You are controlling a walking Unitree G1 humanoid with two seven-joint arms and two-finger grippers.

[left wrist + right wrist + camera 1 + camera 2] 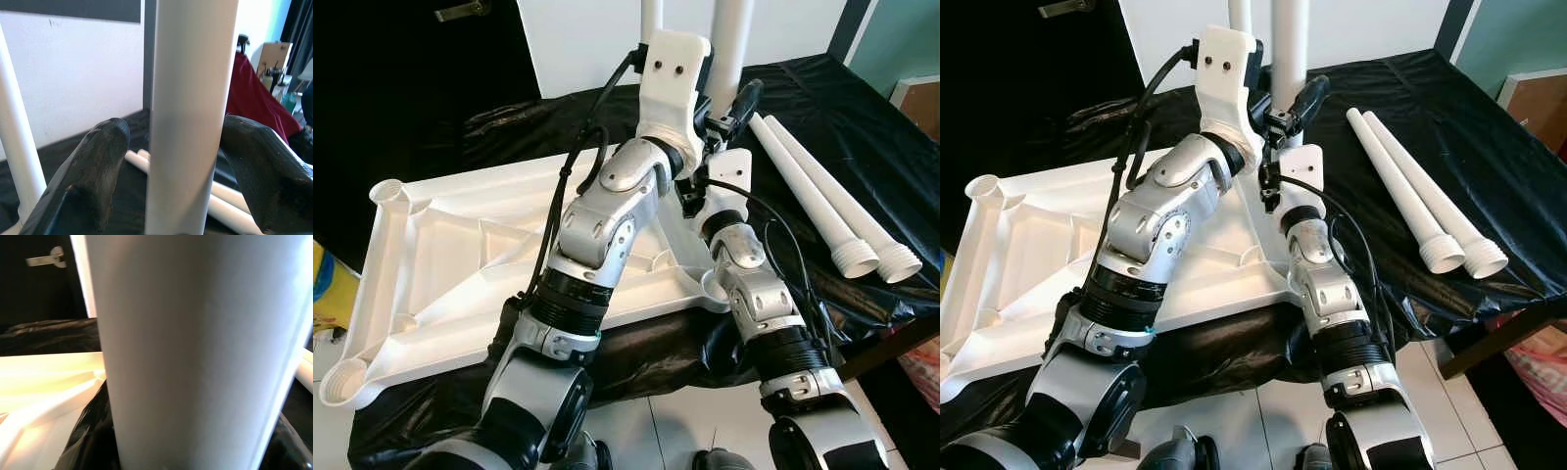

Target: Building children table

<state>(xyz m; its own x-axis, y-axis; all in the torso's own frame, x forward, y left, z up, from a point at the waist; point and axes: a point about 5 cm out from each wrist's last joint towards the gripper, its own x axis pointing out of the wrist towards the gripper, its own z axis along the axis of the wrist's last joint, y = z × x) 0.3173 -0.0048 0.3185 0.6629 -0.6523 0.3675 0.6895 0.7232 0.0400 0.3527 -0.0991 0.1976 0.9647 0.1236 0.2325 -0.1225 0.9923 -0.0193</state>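
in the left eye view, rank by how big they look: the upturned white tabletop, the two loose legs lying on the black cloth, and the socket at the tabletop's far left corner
1. Tabletop, largest.
2. Loose legs: both look alike, so tied.
3. Corner socket, smallest.

Upright legs (pixel 734 39) cut off by top edge.

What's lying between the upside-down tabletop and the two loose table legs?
Bare black cloth, seen in both eye views, separates the tabletop from the two loose legs; the right gripper's arm crosses there.
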